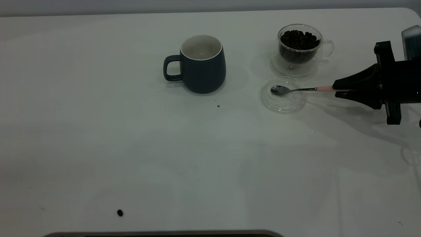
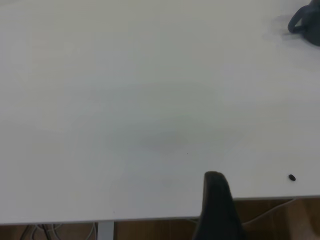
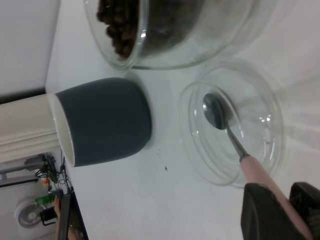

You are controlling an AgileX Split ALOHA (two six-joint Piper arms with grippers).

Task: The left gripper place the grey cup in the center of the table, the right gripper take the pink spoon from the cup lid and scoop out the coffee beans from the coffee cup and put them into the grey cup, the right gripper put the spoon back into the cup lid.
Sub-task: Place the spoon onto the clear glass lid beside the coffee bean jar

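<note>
At the table's (image 1: 98, 115) right edge, the right end effector (image 1: 335, 89) pinched the pink handle of the spoon (image 1: 296, 89), its metal bowl resting in the lid (image 1: 283, 103). The glass cup (image 1: 299, 49) with the beans (image 1: 299, 39) stood just behind the lid. The grey cup (image 1: 202, 65) sat upright near the centre, handle toward the left side. 1 loose bean (image 1: 120, 213) lay near the front edge. The left end effector (image 2: 215, 200) hung over that edge; I cannot tell its state.

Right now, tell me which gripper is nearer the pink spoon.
Right. The right gripper is closed on the pink spoon at its handle; the left gripper sits far off at the table edge.
</note>
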